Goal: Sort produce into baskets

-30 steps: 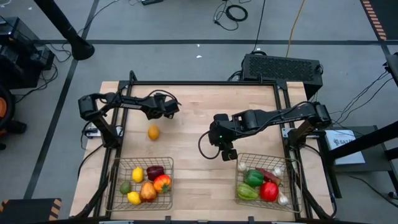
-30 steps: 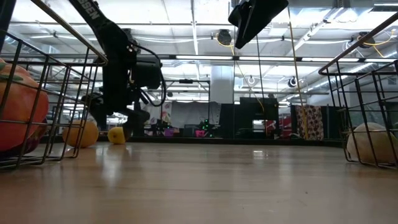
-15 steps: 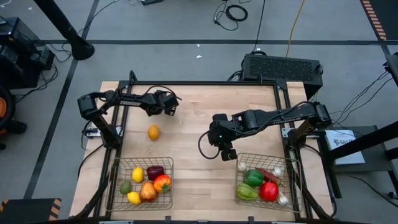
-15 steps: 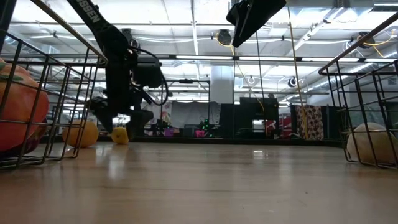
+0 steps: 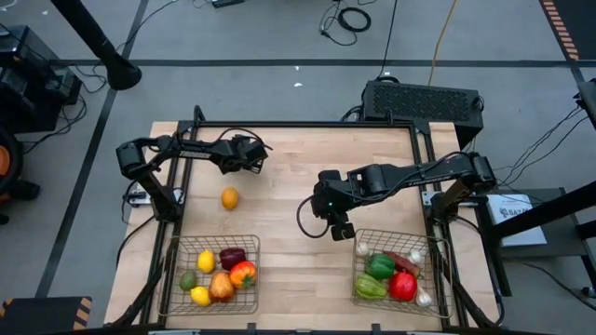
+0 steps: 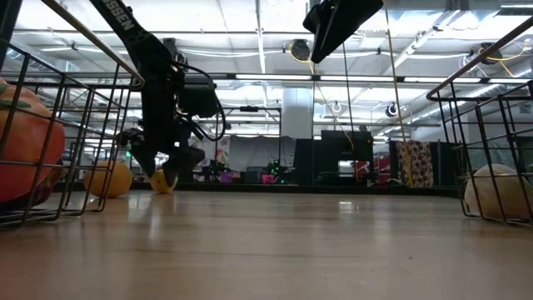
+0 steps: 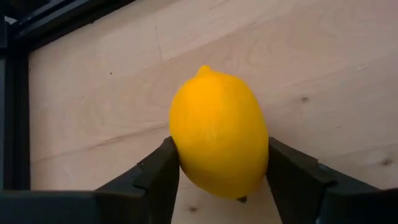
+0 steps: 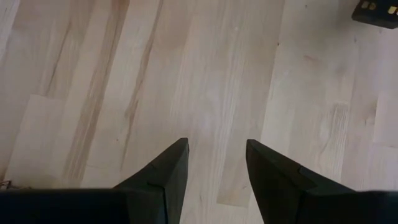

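Observation:
A yellow lemon (image 7: 217, 130) lies on the wooden table near its far left, with my left gripper (image 7: 217, 158) shut on it. In the high view my left gripper (image 5: 250, 156) hides the lemon; the low view shows the lemon (image 6: 164, 182) behind the dark fingers. An orange (image 5: 229, 197) rests on the table nearer the front. The left basket (image 5: 214, 238) holds several fruits and the right basket (image 5: 400, 234) several vegetables. My right gripper (image 5: 341, 230) hangs open above the table's middle. My left gripper pinches the lemon between its two fingers, one on each of the long sides (image 7: 180, 155), at the half nearer the wrist. The fingers (image 7: 283, 171) slant down from the table's left and run along the lemon. The lemon rests on the table, its pointed tip (image 7: 203, 68) away from the wrist.
Bare wood lies between the two baskets and under my right gripper (image 8: 211, 165). A dark frame rail (image 7: 15, 124) borders the table close to the lemon. The orange (image 6: 108, 177) sits between the lemon and the left basket.
My left gripper has shut its fingers onto the lemon's sides, staying low over the far left of the table. The lemon stays on the table.

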Robot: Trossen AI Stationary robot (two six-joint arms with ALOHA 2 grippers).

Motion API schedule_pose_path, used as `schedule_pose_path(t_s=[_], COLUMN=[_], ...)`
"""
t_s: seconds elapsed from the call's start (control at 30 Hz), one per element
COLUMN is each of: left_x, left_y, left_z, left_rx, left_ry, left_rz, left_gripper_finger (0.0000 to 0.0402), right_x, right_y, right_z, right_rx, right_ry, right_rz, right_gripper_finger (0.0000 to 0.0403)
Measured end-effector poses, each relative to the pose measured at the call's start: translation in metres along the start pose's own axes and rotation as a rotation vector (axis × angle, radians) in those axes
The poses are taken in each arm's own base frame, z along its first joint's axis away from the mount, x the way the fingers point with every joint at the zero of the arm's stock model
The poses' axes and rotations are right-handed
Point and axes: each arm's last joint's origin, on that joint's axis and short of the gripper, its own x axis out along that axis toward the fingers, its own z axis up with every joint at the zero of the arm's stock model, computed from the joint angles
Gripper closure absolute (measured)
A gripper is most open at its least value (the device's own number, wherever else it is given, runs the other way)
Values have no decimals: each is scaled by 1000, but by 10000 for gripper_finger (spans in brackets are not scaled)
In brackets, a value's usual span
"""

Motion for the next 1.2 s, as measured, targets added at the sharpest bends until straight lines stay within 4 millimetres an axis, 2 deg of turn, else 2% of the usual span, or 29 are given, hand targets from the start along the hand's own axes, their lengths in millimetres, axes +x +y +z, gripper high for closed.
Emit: schedule_pose_path(t_s=[0.13, 0.23, 0.33, 0.5, 0.63, 0.83, 1.0, 1.2], left_x=[-4, -18, -38, -89, -133, -189, -227, -259], left_y=[-2, -6, -5, 4, 16, 34, 40, 40], left_z=[-2, -6, -17, -41, -66, -102, -136, -171], left_rx=[49, 137, 234, 349, 380, 363, 406, 479], left_ry=[10, 27, 42, 43, 53, 65, 101, 111], left_rz=[0, -20, -20, -97, -270, -624, -916, -1168], left_gripper_finger=[187, 183, 183, 183, 183, 182, 182, 182], right_x=[0, 0, 0, 0, 0, 0, 0, 0], right_y=[0, 0, 0, 1, 1, 1, 1, 1], right_z=[0, 0, -1, -2, -2, 0, 1, 2], right_rx=[0, 3, 21, 26, 40, 53, 87, 124], right_ry=[0, 2, 12, 19, 18, -3, -8, -22], right_rz=[0, 0, 1, 3, 3, 2, 2, -2], right_gripper_finger=[250, 250, 250, 250, 250, 250, 250, 250])
